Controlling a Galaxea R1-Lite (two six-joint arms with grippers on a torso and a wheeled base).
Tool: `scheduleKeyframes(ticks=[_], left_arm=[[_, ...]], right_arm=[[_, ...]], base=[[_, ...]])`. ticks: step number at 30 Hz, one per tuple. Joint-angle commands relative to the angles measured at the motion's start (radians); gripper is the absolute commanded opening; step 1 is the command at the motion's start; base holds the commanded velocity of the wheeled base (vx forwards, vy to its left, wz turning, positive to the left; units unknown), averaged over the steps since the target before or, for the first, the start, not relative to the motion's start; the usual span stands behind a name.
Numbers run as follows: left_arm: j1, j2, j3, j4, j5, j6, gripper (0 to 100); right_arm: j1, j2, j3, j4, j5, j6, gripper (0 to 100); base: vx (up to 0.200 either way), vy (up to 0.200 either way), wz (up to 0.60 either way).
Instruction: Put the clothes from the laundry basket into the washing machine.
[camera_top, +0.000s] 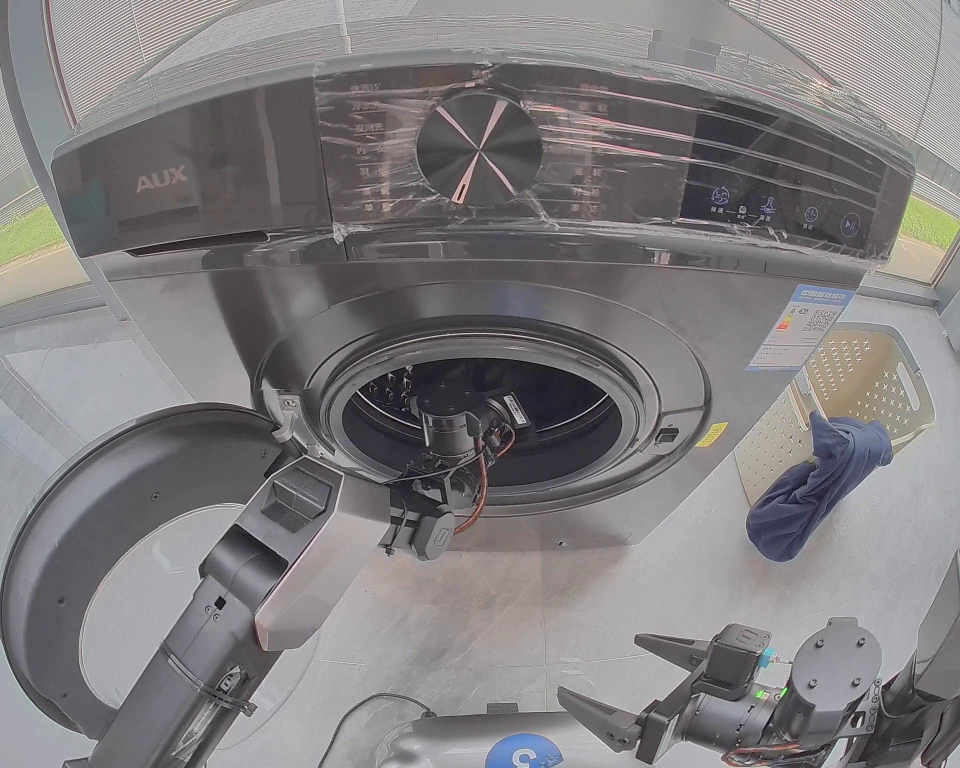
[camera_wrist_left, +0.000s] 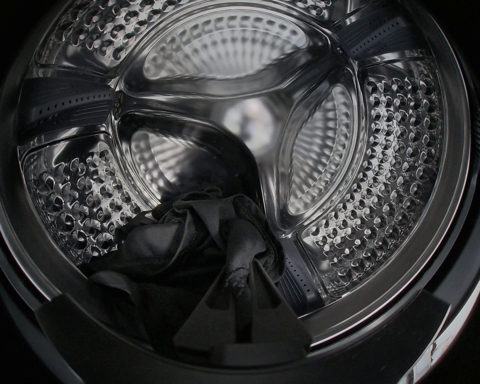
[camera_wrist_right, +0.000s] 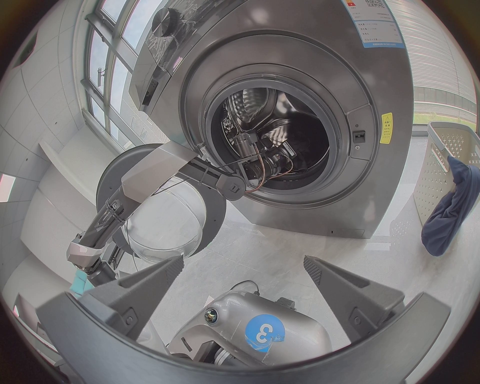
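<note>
The silver front-loading washing machine (camera_top: 600, 300) is standing on the pale grey floor (camera_top: 560, 610). Its round, glass-windowed door (camera_top: 70, 560) is hanging wide open to the left of the opening. The left arm is reaching through that opening, and the left hand (camera_wrist_left: 247, 272) is sitting inside the perforated steel drum (camera_wrist_left: 400, 150), low and close to its front lip. Its fingers (camera_wrist_left: 280, 320) are clenched together on a crumpled black garment (camera_wrist_left: 175, 245), and a strip of the cloth is running down between them. The rest of that garment is lying bunched on the bottom of the drum just behind the hand, with its edge just beside one of the dark ribbed paddles (camera_wrist_left: 300, 285).

The right hand (camera_top: 605, 668) is hovering low over the floor in front of the machine, well apart from the opening. It is released, with its two dark pointed fingers (camera_top: 600, 715) spread wide and gripping nothing, and they are pointing toward the left.

A cream perforated plastic laundry basket (camera_top: 870, 370) is standing on the floor just beside the machine's right front corner. A dark blue garment (camera_top: 810, 490) is lying draped over the basket's near rim. Its upper part is resting on the rim and its lower part is hanging down outside the basket wall toward the floor; I cannot tell whether it is touching the floor.
</note>
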Motion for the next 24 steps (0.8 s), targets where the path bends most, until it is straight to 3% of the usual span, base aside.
scheduleKeyframes(ticks=[1,4,5,13,17,18,24], left_arm=[[-0.001,-0.002,0.000,0.000,-0.001,-0.001,0],[-0.001,-0.002,0.000,0.003,-0.001,0.001,0],[-0.001,-0.002,0.000,0.004,0.001,0.001,100],[-0.022,-0.045,0.006,0.018,0.025,0.002,100],[-0.045,-0.159,0.193,0.018,0.033,0.005,100],[-0.055,-0.220,0.308,0.017,0.031,0.009,100],[-0.098,-0.387,0.637,-0.005,0.021,0.018,100]], right_arm=[[0.002,0.003,0.018,-0.002,-0.001,0.000,100],[0.002,0.003,0.018,-0.002,-0.004,0.000,100],[0.005,0.003,0.018,-0.001,-0.011,0.005,100],[0.019,0.005,0.018,-0.002,-0.019,0.017,100],[0.019,0.001,0.018,-0.002,-0.020,0.017,100],[0.017,0.000,0.018,-0.002,-0.020,0.017,100],[0.017,-0.005,0.018,-0.004,-0.020,0.019,100]], base=[[0.000,0.000,0.00],[0.000,0.000,0.00],[0.000,0.000,0.00],[0.000,0.000,0.00],[0.000,0.000,0.00],[0.000,0.000,0.00],[0.000,0.000,0.00]])
